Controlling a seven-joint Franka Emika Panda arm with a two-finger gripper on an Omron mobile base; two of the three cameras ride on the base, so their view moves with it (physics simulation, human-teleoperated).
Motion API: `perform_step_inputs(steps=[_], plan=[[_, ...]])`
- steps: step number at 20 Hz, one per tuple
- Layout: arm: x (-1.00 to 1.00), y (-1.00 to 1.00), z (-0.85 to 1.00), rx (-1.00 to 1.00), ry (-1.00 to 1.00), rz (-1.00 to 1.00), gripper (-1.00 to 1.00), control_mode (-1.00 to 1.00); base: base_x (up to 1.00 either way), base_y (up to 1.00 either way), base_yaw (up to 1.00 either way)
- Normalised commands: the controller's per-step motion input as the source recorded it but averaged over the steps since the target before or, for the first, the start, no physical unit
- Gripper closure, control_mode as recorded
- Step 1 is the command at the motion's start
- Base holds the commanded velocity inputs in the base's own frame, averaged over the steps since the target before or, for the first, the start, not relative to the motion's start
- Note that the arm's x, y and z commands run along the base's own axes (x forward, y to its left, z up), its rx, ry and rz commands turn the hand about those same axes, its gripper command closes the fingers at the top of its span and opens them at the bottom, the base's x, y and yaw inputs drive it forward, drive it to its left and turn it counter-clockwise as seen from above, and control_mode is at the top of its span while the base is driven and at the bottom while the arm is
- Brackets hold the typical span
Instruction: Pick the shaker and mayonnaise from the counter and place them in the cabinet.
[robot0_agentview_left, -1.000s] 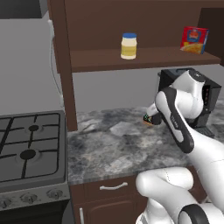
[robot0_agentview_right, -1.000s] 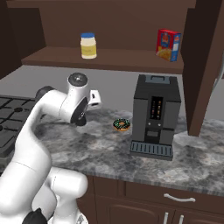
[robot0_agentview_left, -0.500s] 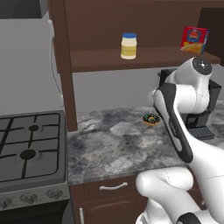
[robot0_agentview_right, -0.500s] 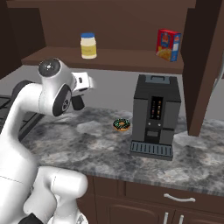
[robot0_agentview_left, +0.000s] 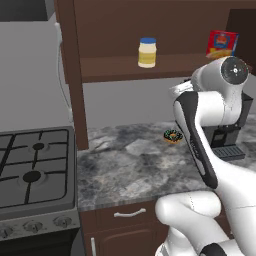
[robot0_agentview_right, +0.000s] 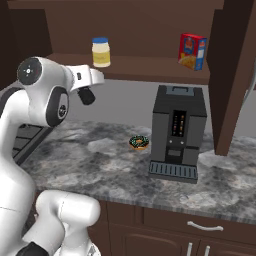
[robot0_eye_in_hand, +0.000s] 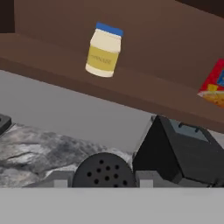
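The gripper is clamping the shaker: in the hand view its black, perforated top is sitting right between the two finger tips. In the right base view the dark shape under the hand is probably that same shaker, though I cannot separate it from the fingers there. The mayonnaise is already standing upright on the cabinet shelf, well apart from the red-and-yellow box.

So the arm is carrying the shaker up to the shelf. To do it well, I'd say the hand needs to be clearing the shelf's front edge before going forward, aiming for the bare board beside the jar rather than at it. It should be keeping the shaker upright and letting go only once its base is resting on the wood.

Compared with a second ago, the arm is standing much higher. Then the hand was low over the counter near the donut; now it is lifted close to shelf height, in front of the coffee machine. Jar, box and donut are sitting where they were.
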Motion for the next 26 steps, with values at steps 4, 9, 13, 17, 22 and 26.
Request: perform_step_inputs(steps=[4,9,13,17,22,26], plan=[[0.0,-0.04,0.64,0.0,-0.19,-0.06,1.0,-1.0,0.0,0.0,0.0],[0.02,-0.12,0.41,0.0,-0.13,-0.05,1.0,-1.0,0.0,0.0,0.0],[0.19,-0.14,0.07,0.0,-0.01,-0.03,1.0,-1.0,0.0,0.0,0.0],[0.28,-0.12,0.0,0.0,0.0,-0.02,1.0,-1.0,0.0,0.0,0.0],[0.34,-0.17,0.0,0.0,0.0,-0.01,1.0,-1.0,0.0,0.0,0.0],[0.36,-0.2,0.0,0.08,0.0,0.0,1.0,-1.0,0.0,0.0,0.0]])
